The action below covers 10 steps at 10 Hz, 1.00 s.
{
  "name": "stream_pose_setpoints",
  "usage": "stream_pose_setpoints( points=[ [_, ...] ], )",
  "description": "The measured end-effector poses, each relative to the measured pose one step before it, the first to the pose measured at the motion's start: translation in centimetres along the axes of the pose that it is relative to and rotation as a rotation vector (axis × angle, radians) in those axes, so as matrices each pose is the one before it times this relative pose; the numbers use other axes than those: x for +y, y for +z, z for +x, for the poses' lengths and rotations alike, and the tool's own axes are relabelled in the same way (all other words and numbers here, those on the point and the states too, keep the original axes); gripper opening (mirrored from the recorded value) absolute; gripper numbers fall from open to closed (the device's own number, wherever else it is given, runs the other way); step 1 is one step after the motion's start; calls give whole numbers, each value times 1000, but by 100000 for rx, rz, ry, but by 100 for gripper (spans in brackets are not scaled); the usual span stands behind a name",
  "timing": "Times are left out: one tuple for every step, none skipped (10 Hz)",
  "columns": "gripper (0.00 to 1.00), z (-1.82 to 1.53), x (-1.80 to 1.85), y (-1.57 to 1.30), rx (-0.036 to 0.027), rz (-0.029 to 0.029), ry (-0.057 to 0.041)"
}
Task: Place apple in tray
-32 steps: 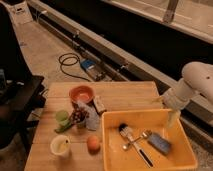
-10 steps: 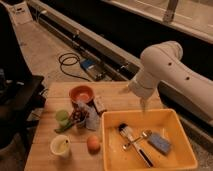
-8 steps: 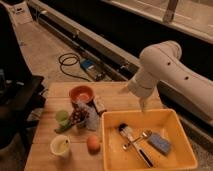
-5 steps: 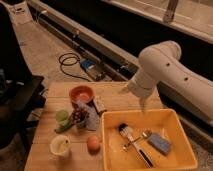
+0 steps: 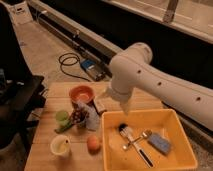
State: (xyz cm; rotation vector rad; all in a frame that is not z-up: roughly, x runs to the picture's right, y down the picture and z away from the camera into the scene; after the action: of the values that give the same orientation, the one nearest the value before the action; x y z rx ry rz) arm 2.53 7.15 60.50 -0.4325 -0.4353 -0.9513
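Note:
The apple (image 5: 93, 144) is a small orange-red fruit on the wooden table, just left of the tray's near-left corner. The tray (image 5: 172, 123) is a large yellow bin on the right of the table; it holds a brush (image 5: 127, 132), a blue sponge (image 5: 159, 142) and a metal utensil (image 5: 139, 138). My white arm reaches in from the right over the tray's far-left corner. My gripper (image 5: 100, 103) hangs high behind the tray, beside the orange-red bowl (image 5: 81, 93), well behind the apple and apart from it.
A green cup (image 5: 62, 116), a crinkled packet (image 5: 88, 118) and a pale cup (image 5: 60, 145) stand left of the tray, close to the apple. A black chair (image 5: 20, 100) is at the table's left edge. Cables and a blue box (image 5: 89, 66) lie on the floor behind.
The arm has swung from the right side of the tray to the left, over the tray's far-left corner, and in the last second moved a little further left. The apple has not moved.

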Motion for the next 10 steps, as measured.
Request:
stream_pose_setpoints(
  points=[
    [80, -1977, -1483, 409, -821, 466, -3819],
    [80, -2413, -1881, 531, -904, 691, -4414],
    [80, -1426, -993, 307, -638, 604, -2070],
    [80, -1599, -893, 414, -1691, 757, -1837],
    [80, -2407, -974, 385, -3567, 2210, -3259],
    [80, -657, -153, 85, -869, 723, -1059],
    [80, 72, 16, -10, 201, 19, -84],
    [80, -58, -52, 72, -190, -23, -223],
    [80, 26, -2, -6, 3, -71, 68],
    [80, 111, 33, 21, 207, -682, -48]
  ],
)
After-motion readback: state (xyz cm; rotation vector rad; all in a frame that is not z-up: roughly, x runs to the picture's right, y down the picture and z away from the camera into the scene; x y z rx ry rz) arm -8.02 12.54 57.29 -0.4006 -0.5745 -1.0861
